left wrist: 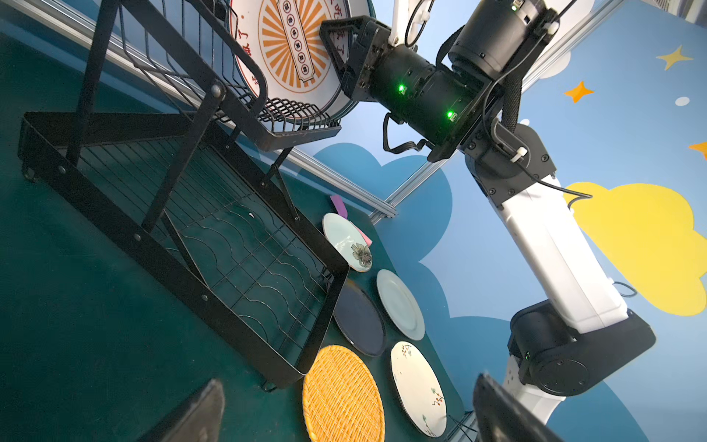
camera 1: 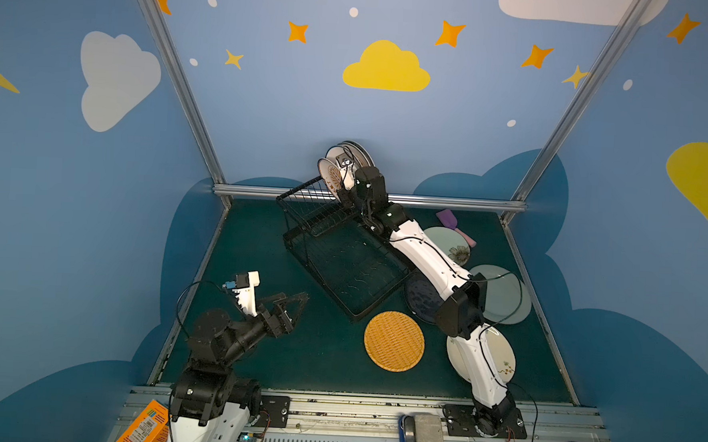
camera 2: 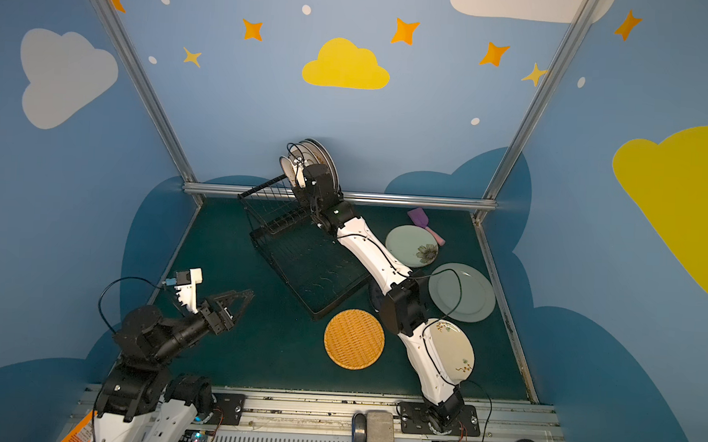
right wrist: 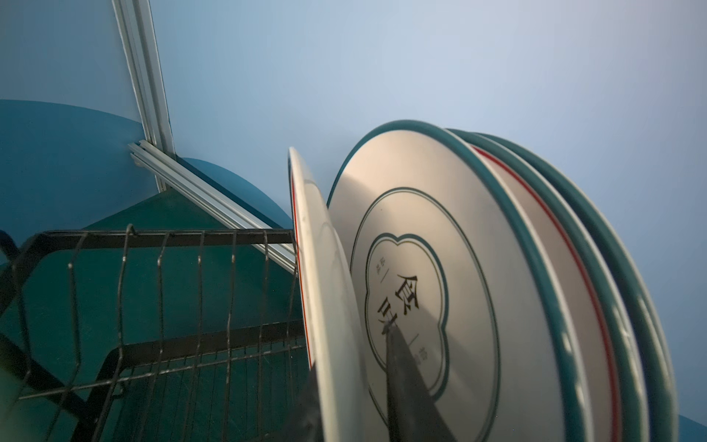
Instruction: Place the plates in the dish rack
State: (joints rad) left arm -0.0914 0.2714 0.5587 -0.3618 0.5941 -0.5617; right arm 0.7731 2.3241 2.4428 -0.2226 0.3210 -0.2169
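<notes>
Blue wall [right wrist: 421,57] behind: plate [right wrist: 325,275] between right fingers [right wrist: 405,382] (upright).

The right gripper [camera 1: 341,186] is reaching up to the upper tier of the dish rack [camera 1: 303,202], staying close beside the sunburst plate [camera 1: 331,176] standing there; the left gripper [camera 1: 300,308] is hovering over the desk [camera 1: 295,364], jaws spread, the orange woven plate [camera 1: 394,340] lying well beyond it

Navy plate [camera 1: 418,302] mostly under right arm [camera 1: 425,250].
</notes>
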